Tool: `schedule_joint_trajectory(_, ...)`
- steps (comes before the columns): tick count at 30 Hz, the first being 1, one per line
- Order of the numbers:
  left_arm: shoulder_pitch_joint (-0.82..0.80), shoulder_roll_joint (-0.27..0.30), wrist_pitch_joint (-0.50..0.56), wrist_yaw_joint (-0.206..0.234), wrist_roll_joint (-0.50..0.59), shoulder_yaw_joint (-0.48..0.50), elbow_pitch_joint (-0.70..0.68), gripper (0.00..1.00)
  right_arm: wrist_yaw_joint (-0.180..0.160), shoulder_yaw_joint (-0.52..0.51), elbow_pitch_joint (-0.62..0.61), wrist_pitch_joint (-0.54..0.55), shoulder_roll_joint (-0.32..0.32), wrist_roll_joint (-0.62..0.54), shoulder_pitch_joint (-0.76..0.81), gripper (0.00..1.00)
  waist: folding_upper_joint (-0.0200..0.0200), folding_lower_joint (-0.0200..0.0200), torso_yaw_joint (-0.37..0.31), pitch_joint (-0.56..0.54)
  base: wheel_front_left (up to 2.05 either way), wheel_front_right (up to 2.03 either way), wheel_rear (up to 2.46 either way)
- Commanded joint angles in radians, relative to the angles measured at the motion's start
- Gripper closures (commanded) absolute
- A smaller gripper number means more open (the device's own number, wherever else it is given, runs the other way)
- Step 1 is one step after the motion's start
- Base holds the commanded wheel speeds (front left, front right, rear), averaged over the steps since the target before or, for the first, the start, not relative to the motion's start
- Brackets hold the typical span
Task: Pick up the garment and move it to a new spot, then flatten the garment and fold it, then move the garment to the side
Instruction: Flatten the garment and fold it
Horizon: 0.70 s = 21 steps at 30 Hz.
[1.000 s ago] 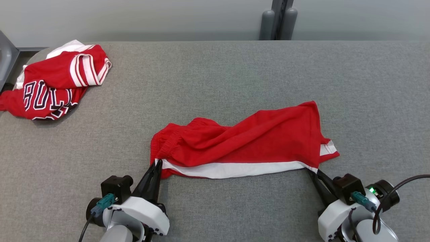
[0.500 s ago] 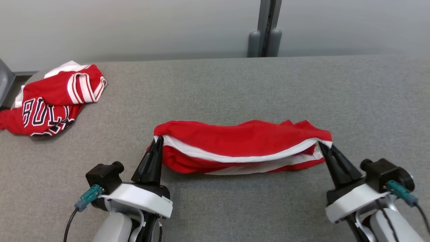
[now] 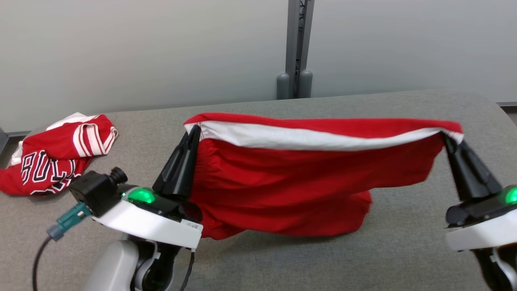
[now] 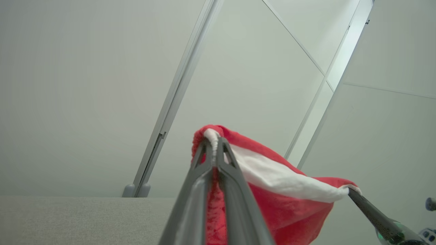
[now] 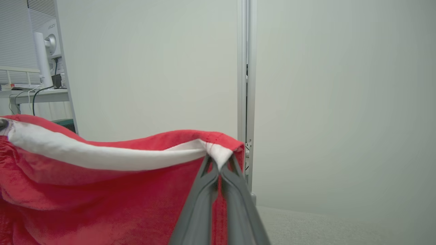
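**Shorts [image 3: 307,182] stretched in the air between two closed grippers**

The left gripper [image 3: 196,130] has its two dark fingers pressed together on one end of the white band [image 3: 303,139] of the shorts. In the left wrist view red and white cloth is pinched between the fingers right up to their tips. The right gripper [image 3: 446,138] is closed in the same way on the other end of the band, and in the right wrist view its fingers meet on a white corner. Both grippers point upward, well apart, and a green light [image 3: 140,195] glows on each wrist housing.

The band runs almost taut from one gripper to the other, sagging slightly in the middle, and forms the top edge of the shorts. The red cloth hangs below it in loose folds, deeper toward the left gripper. Its lowest fold casts a shadow on the grey surface [image 3: 404,250]; whether it touches the surface I cannot tell.

Well to the left, near the far corner of the surface, a red jersey [image 3: 52,157] with white stripes and dark lettering lies crumpled. Behind the surface stands a pale wall [image 3: 121,52] with a grey post [image 3: 297,48] rising near the middle. The right wrist view also catches a monitor [image 5: 46,51] on a desk beyond the wall's edge
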Motion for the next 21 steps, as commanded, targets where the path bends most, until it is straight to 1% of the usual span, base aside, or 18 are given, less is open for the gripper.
schedule_joint_trajectory(1,-0.003,0.012,0.011,0.002,-0.007,0.008,-0.017,1.00,0.000,-0.009,-0.020,0.010,-0.009,0.006,0.006,1.00,0.0000,0.0000,-0.008,-0.002,0.00,0.00,0.00)
schedule_joint_trajectory(3,-0.030,0.031,0.056,0.010,-0.024,0.013,-0.066,1.00,0.000,-0.029,-0.072,0.045,-0.010,0.027,-0.005,1.00,0.0000,0.0000,-0.019,0.002,0.00,0.00,0.00)
schedule_joint_trajectory(5,-0.073,0.075,0.096,0.014,0.015,0.011,-0.088,1.00,0.000,-0.043,-0.103,0.076,-0.025,0.031,-0.036,1.00,0.0000,0.0000,-0.028,0.015,0.00,0.00,0.00)
schedule_joint_trajectory(7,-0.123,0.083,0.131,0.014,0.014,0.007,-0.077,1.00,0.000,-0.038,-0.109,0.099,-0.033,0.031,-0.075,1.00,0.0000,0.0000,-0.035,0.037,0.00,0.00,0.00)
schedule_joint_trajectory(9,-0.206,0.118,0.166,0.009,0.035,-0.003,-0.048,1.00,0.000,-0.021,-0.086,0.116,-0.047,0.031,-0.131,1.00,0.0000,0.0000,-0.046,0.069,0.00,0.00,0.00)
schedule_joint_trajectory(12,-0.341,0.142,0.214,0.002,0.030,-0.026,0.034,1.00,0.000,0.030,-0.019,0.126,-0.038,0.047,-0.265,1.00,0.0000,0.0000,-0.069,0.128,0.00,0.00,0.00)
schedule_joint_trajectory(15,-0.512,0.162,0.252,-0.002,0.028,-0.034,0.132,1.00,0.000,0.087,0.070,0.125,-0.024,0.050,-0.431,1.00,0.0000,0.0000,-0.093,0.209,0.00,0.00,0.00)
schedule_joint_trajectory(18,-0.702,0.182,0.270,-0.004,0.056,-0.046,0.243,1.00,0.000,0.124,0.185,0.082,0.007,0.031,-0.629,1.00,0.0000,0.0000,-0.122,0.298,0.00,0.00,0.00)
schedule_joint_trajectory(21,-0.885,0.194,0.258,-0.005,0.095,-0.064,0.357,1.00,0.000,0.145,0.323,0.020,0.054,0.011,-0.825,1.00,0.0000,0.0000,-0.157,0.380,0.00,0.00,0.00)
